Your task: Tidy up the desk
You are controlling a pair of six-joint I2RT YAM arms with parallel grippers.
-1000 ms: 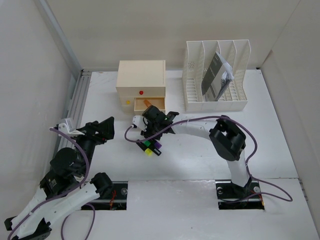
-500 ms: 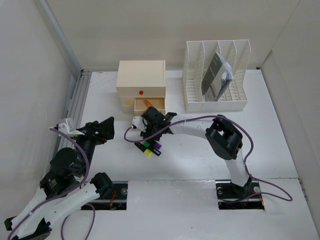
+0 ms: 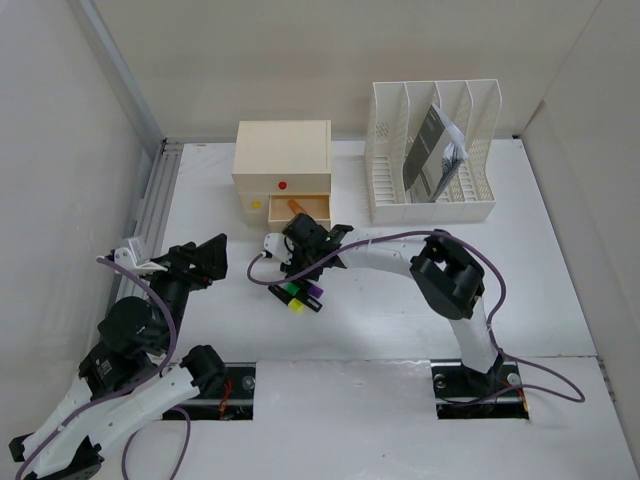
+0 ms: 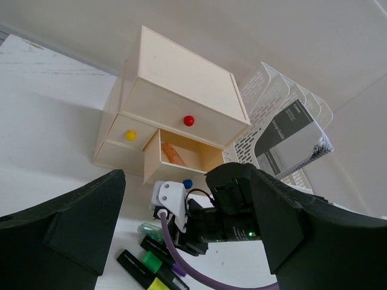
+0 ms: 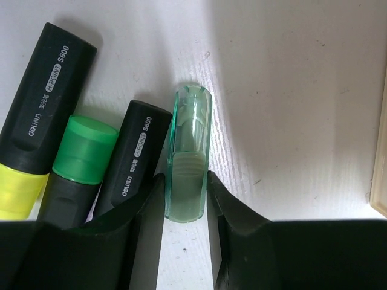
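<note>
On the white desk point(image 3: 400, 310) a cluster of black highlighters point(image 3: 298, 295) lies in front of the beige drawer box point(image 3: 283, 165). My right gripper point(image 5: 186, 205) is down on the desk, its fingers closed against both sides of a clear green marker cap point(image 5: 188, 151). Beside the cap lie a purple-tipped highlighter point(image 5: 133, 157), a green one point(image 5: 78, 163) and a yellow one point(image 5: 36, 121). From above, the right gripper point(image 3: 293, 275) is at the cluster's far edge. My left gripper point(image 3: 205, 255) is open and empty, held above the desk to the left and pointing level toward the drawer box.
The box's lower right drawer point(image 3: 300, 208) is pulled open with an orange item point(image 4: 172, 154) inside. A white slotted file rack point(image 3: 430, 150) holding a booklet stands at the back right. An aluminium rail point(image 3: 160, 195) runs along the left edge. Walls close in on three sides.
The right arm's elbow has shifted slightly left, and its gripper has settled a little at the highlighters. The left arm has barely moved.
</note>
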